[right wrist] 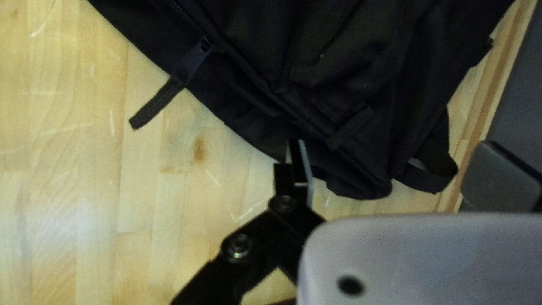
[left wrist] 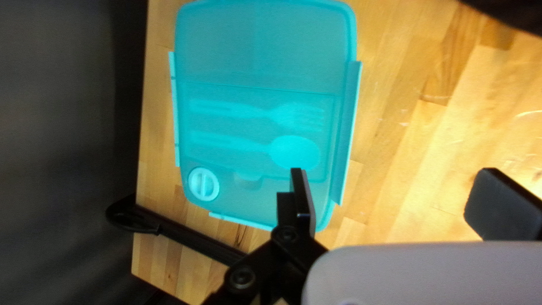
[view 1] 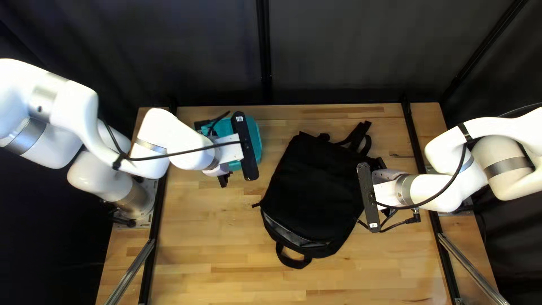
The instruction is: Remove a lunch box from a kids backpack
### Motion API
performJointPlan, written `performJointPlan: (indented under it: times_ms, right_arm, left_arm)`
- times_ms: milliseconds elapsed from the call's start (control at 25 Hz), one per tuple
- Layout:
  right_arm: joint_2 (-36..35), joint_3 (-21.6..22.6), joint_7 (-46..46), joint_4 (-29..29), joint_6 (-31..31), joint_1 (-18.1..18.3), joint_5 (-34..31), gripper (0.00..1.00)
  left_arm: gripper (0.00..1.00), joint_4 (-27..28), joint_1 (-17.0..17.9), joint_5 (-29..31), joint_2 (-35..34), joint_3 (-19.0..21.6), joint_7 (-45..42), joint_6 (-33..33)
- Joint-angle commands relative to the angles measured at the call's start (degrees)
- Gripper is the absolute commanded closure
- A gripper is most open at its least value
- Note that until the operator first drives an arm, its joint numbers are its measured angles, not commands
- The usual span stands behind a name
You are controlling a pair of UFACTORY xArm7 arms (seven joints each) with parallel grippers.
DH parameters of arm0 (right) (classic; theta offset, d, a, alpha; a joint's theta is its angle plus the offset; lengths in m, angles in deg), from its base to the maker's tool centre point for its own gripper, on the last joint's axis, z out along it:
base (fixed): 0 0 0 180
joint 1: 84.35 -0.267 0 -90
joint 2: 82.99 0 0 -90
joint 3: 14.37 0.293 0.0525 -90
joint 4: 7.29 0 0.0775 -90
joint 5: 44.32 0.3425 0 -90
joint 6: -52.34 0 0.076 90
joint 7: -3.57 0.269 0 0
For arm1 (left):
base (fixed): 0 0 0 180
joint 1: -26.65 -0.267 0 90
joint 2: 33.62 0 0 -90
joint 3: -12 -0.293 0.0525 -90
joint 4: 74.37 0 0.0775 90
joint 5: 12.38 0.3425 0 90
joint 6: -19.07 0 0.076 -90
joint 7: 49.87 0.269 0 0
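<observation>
Sitting upper left of centre in the top left view, the lunch box (left wrist: 259,62) looks light, stiff, maybe slick, so I'd pinch it across the short width. Left claw (left wrist: 396,176) is spread wide near it, right claw (right wrist: 390,148) wide too, by the backpack (view 1: 316,186)

Backpack (view 1: 319,186), lunch box (left wrist: 259,56) on table (view 1: 209,243)

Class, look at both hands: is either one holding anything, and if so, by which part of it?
Nothing is held: the left hand is open by the lunch box, the right hand open by the backpack.
</observation>
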Motion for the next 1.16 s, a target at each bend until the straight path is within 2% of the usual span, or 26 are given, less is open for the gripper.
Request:
performJointPlan:
  times_ms: [40,240,400,600,1160]
  right_arm:
    - [2.41,-0.89,-2.97,-0.81,-3.55,-0.7,1.07,0.0]
    - [4.66,-3.04,-7.32,-1.57,-6.66,-0.23,1.08,0.0]
    - [6.53,-4.57,-10.55,-2.5,-9.28,0.02,1.14,0.0]
    - [7.76,-4.06,-11.7,-3.89,-13.02,-0.4,1.83,0.0]
    - [7.76,-4.06,-11.7,-3.89,-13.02,-0.4,1.83,0.0]
  left_arm:
    - [0.0,7.7,1.39,-2.35,-0.03,2.92,0.4,6.08]
    - [0.0,19.26,2.61,-3.24,3.86,8.24,-1.19,13.91]
    - [0.0,19.49,2.69,-3.16,3.98,8.5,-1.34,13.98]
    - [0.0,19.49,2.69,-3.16,3.98,8.5,-1.34,13.98]
    - [0.0,19.49,2.69,-3.16,3.98,8.5,-1.34,13.98]
